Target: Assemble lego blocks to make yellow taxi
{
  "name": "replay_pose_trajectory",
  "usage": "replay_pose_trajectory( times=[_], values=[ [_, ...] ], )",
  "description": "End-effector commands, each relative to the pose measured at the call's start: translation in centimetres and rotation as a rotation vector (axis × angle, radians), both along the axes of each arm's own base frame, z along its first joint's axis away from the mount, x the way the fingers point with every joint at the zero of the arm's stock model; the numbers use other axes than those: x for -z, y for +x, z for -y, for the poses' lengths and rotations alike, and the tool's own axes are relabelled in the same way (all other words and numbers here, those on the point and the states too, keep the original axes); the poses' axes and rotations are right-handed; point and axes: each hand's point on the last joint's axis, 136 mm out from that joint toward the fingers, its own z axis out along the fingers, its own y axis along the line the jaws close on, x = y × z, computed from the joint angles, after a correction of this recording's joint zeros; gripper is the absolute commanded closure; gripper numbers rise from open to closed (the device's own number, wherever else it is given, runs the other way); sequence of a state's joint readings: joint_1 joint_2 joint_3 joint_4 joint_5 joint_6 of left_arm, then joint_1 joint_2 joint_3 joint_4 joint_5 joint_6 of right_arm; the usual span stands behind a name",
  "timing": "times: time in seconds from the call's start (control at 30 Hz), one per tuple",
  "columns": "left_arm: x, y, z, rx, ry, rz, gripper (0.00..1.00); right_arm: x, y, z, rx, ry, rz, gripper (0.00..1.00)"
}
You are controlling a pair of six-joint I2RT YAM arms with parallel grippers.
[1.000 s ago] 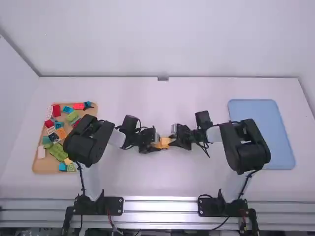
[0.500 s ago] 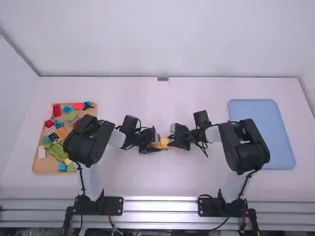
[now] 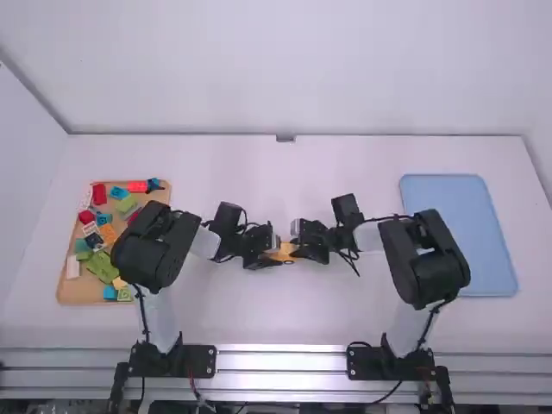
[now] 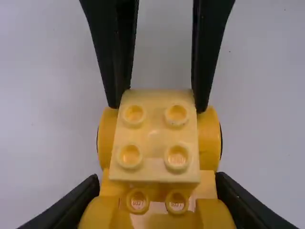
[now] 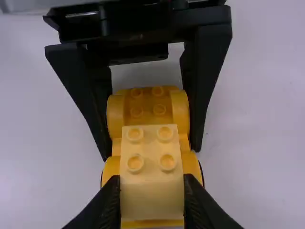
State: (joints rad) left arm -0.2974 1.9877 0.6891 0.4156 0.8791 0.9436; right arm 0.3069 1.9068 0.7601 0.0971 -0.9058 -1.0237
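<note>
We see a white table (image 3: 302,315) under pale, even light — a plain white wall (image 3: 285,69) rises beyond its far edge. Another white wall (image 3: 26,185) stands at our left.

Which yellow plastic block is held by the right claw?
The pale yellow block with four round studs: the right claw pinches its sides. The orange-yellow base with rounded fenders sits beneath, gripped by the left claw.

Over the last second, the right gripper (image 3: 297,249) has edged leftward in the high view, coming slightly closer to the left gripper (image 3: 274,254) at the yellow blocks (image 3: 284,251). The right arm's wrist (image 3: 347,226) and dark elbow section (image 3: 440,259) have shifted slightly the same way.
</note>
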Motion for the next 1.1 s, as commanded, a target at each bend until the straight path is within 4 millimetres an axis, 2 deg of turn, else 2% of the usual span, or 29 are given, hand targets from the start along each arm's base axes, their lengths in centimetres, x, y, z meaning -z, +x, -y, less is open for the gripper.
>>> replay_pose_trajectory(
  times=[0.0, 0.17, 0.23, 0.3, 0.4, 0.47, 0.53, 0.63, 0.67, 0.7, 0.83, 0.93, 1.07],
  values=[
    [0.8, -0.7, -0.2, -0.006, 0.016, -0.041, 0.75, -0.6, 1.1, 0.7, 0.032, -0.001, 0.016, 0.82],
    [0.8, -0.7, -0.2, -0.006, 0.016, -0.04, 0.75, -0.5, 1.2, 0.9, 0.038, -0.004, 0.015, 0.82],
    [0.8, -0.7, -0.2, -0.006, 0.016, -0.04, 0.74, -0.5, 1.2, 0.9, 0.038, -0.007, 0.015, 0.76],
    [0.8, -0.7, -0.2, -0.006, 0.016, -0.04, 0.75, -0.5, 1.1, 0.9, 0.036, -0.004, 0.012, 0.59],
    [0.8, -0.7, -0.2, -0.006, 0.015, -0.04, 0.75, -1.1, 1.4, 0.5, 0.029, 0.03, 0.028, 0.47],
    [0.8, -0.7, -0.2, -0.006, 0.016, -0.04, 0.75, -2.7, 1.8, 0.3, 0.015, 0.09, 0.063, 0.42],
    [0.8, -0.7, -0.2, -0.006, 0.016, -0.04, 0.75, -5.1, 1.8, 0.4, -0.013, 0.169, 0.104, 0.38],
    [0.8, -0.7, -0.2, -0.006, 0.016, -0.04, 0.74, -7.2, 1.8, 0.3, -0.043, 0.231, 0.155, 0.37],
    [0.8, -0.7, -0.2, -0.006, 0.016, -0.04, 0.75, -7.5, 1.8, 0.2, -0.044, 0.233, 0.164, 0.39],
    [0.8, -0.7, -0.2, -0.006, 0.016, -0.04, 0.74, -7.4, 1.9, 0.0, -0.044, 0.217, 0.179, 0.56],
    [0.8, -0.7, -0.2, -0.006, 0.016, -0.043, 0.75, -6.0, 2.0, -0.5, -0.012, 0.145, 0.142, 0.97],
    [0.8, -0.7, -0.2, -0.006, 0.016, -0.042, 0.75, -3.9, 1.3, -1.3, -0.001, 0.082, 0.084, 1.0],
    [0.8, -0.7, -0.2, -0.006, 0.016, -0.042, 0.75, -2.6, 1.1, -1.4, 0.016, 0.057, 0.023, 1.0]
  ],
)
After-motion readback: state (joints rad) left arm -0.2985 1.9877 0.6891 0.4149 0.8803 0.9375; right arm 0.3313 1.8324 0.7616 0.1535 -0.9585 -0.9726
